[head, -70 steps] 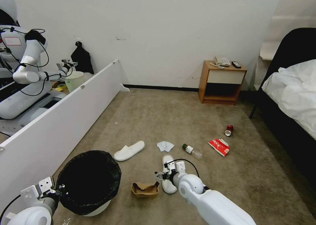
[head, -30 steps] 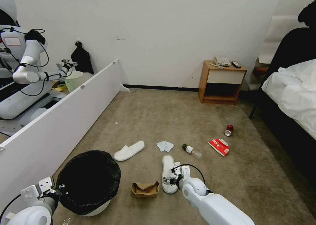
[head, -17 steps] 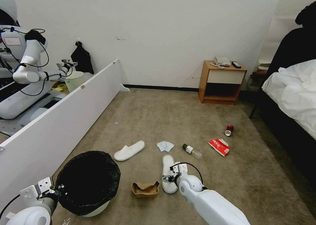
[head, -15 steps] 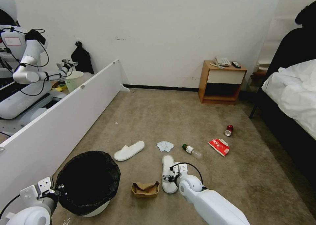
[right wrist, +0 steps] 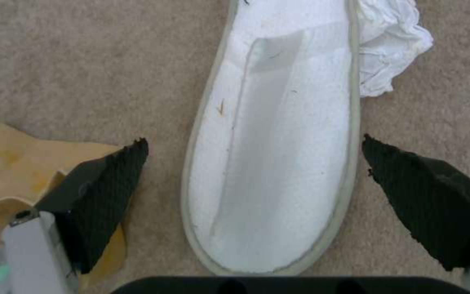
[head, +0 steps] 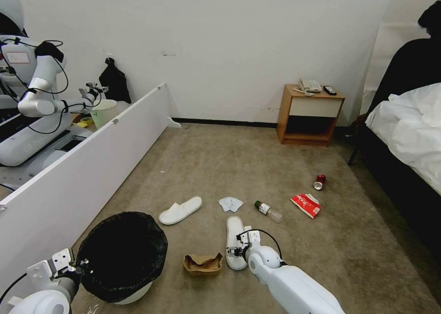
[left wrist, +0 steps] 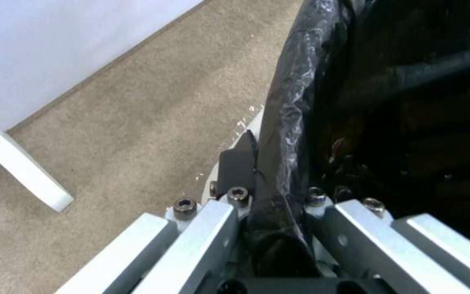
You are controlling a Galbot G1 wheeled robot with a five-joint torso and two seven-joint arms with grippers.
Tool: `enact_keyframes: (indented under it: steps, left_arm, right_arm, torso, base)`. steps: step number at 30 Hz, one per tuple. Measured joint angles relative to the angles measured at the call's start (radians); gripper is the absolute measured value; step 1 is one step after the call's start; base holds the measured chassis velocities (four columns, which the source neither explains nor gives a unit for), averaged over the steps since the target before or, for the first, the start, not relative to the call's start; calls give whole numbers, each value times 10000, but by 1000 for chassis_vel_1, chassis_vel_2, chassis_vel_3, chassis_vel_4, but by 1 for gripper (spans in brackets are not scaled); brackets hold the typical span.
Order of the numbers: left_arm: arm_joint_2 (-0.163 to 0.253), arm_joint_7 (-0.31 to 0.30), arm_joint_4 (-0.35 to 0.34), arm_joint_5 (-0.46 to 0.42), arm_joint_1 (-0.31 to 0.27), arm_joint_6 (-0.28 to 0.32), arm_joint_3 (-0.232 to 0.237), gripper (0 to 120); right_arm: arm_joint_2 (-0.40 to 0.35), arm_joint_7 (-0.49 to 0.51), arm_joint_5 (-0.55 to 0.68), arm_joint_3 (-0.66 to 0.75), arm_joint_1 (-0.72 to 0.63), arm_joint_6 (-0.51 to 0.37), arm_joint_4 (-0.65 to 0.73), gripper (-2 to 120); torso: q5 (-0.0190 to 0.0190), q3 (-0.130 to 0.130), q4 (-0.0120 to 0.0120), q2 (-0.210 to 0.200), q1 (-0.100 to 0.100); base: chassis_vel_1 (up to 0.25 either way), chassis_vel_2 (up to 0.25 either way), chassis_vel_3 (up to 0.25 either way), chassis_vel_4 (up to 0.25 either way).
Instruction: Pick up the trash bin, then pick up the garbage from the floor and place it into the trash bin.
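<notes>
Movement: right hand (head: pixel 237 251) had shifted from the near slipper's left edge, beside the cardboard, to sit squarely over its heel end; everything else on the floor lay as before.
Right hand: dark textured fingers (right wrist: pixel 110 196) spread wide, one on each side of the flat white terry slipper (right wrist: pixel 278 163), neither touching it.
Left hand: (left wrist: pixel 270 212) pressed together on the black-bagged rim of the small round white plastic trash bin (head: pixel 121 254), held low at the robot's left.
Litter: torn brown cardboard scrap (head: pixel 202 264) just beside the straddled slipper; second white slipper (head: pixel 180 210), crumpled white tissue (head: pixel 230 203), clear green-capped bottle (head: pixel 268 211), red snack packet (head: pixel 306 204) and red can (head: pixel 319 181) farther off on the beige carpet (head: pixel 220 167).
Meaning: bin was secured; first pickup looked lined up, with nothing yet lifted.
</notes>
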Motion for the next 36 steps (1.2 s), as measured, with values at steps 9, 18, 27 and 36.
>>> enact_keyframes:
  steps: [9, 18, 27, 36]
  left_arm:
    - [6, 28, 0, 15, 45, 0, -23, 1]
    - [-29, 59, 18, 78, 69, 0, -30, 1]
    - [-41, 67, 27, 84, 69, 0, -27, 1]
    - [-63, 86, 27, 91, 68, 0, -1, 1]
  right_arm:
    - [208, -168, -266, 57, 142, 148, -591, 100]
    - [294, -266, -509, 131, 196, 321, -890, 83]
    - [320, -311, -602, 132, 188, 356, -944, 50]
    - [405, -401, -734, 120, 173, 415, -1183, 20]
  torso:
    - [0, 0, 0, 0, 0]
    - [0, 0, 0, 0, 0]
    - [0, 0, 0, 0, 0]
    - [0, 0, 0, 0, 0]
  base:
    - [0, 0, 0, 0]
    - [0, 0, 0, 0]
    - [0, 0, 0, 0]
    - [0, 0, 0, 0]
